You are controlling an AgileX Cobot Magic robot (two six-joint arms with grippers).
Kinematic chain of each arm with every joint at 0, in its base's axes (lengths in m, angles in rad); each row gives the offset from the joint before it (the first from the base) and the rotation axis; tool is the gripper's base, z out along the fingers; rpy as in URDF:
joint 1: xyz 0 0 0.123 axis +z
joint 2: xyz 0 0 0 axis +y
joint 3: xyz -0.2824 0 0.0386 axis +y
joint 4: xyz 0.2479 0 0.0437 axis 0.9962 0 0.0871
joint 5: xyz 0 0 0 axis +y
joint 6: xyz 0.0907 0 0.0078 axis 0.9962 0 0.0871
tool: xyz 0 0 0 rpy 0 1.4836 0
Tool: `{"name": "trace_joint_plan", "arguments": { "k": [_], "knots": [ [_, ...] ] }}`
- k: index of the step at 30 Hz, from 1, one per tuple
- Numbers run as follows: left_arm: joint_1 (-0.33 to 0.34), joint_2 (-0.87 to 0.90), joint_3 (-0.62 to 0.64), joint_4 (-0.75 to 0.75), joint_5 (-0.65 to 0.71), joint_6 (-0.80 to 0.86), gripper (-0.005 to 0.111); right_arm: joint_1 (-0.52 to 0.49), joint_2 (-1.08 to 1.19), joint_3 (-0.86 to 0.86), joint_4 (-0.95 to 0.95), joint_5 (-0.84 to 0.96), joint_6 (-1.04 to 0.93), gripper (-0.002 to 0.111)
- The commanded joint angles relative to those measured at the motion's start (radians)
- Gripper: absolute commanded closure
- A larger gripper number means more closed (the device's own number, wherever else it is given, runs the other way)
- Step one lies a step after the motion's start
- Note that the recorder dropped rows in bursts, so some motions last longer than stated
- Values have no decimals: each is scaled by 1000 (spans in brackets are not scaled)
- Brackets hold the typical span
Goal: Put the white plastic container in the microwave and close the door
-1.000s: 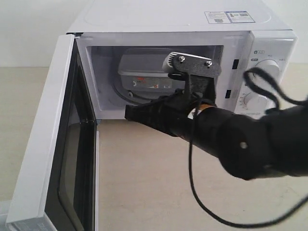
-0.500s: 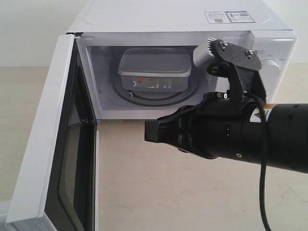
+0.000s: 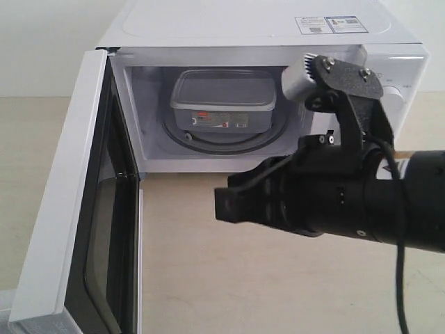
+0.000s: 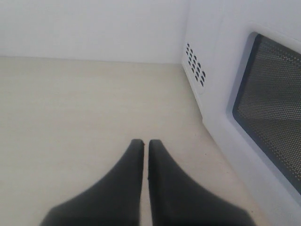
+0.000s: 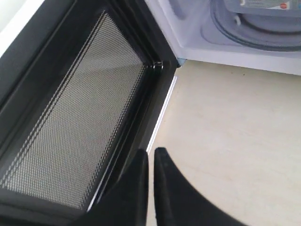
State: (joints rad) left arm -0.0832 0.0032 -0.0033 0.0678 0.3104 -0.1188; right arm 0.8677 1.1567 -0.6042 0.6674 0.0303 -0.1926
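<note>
The white plastic container (image 3: 222,101) sits on the glass turntable (image 3: 226,141) inside the microwave (image 3: 243,28), its red-printed label facing out. The door (image 3: 66,202) stands wide open at the left. My right gripper (image 3: 224,204) hovers over the table in front of the cavity, apart from the container, shut with nothing in it. In the right wrist view its fingertips (image 5: 150,151) lie near the door's black inner frame (image 5: 155,89), with the turntable (image 5: 249,35) ahead. My left gripper (image 4: 146,141) is shut and empty, beside the door's outer window (image 4: 273,136); the exterior view does not show it.
The beige table (image 3: 222,278) stretches out before the microwave. Two round knobs (image 3: 395,97) sit behind my right arm's camera bracket. Vent holes (image 4: 195,66) dot the microwave's side wall. A black cable hangs from the right arm.
My right gripper has pulled back out of the cavity toward the right, leaving the container on the turntable. In the last half second it shifted only slightly.
</note>
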Motion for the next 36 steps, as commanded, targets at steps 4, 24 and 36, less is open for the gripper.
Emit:
{"name": "trace_joint_plan", "arguments": {
  "k": [4, 24, 36],
  "knots": [
    [-7, -3, 3, -4, -3, 1, 102, -114, -223, 175, 1, -51, -113, 108],
    [-7, -3, 3, -4, -3, 1, 102, -878, -1098, 604, 27, 14, -98, 108],
    [-7, -3, 3, -4, -3, 1, 102, -898, -1112, 604, 31, 136, -280, 108]
  ]
}}
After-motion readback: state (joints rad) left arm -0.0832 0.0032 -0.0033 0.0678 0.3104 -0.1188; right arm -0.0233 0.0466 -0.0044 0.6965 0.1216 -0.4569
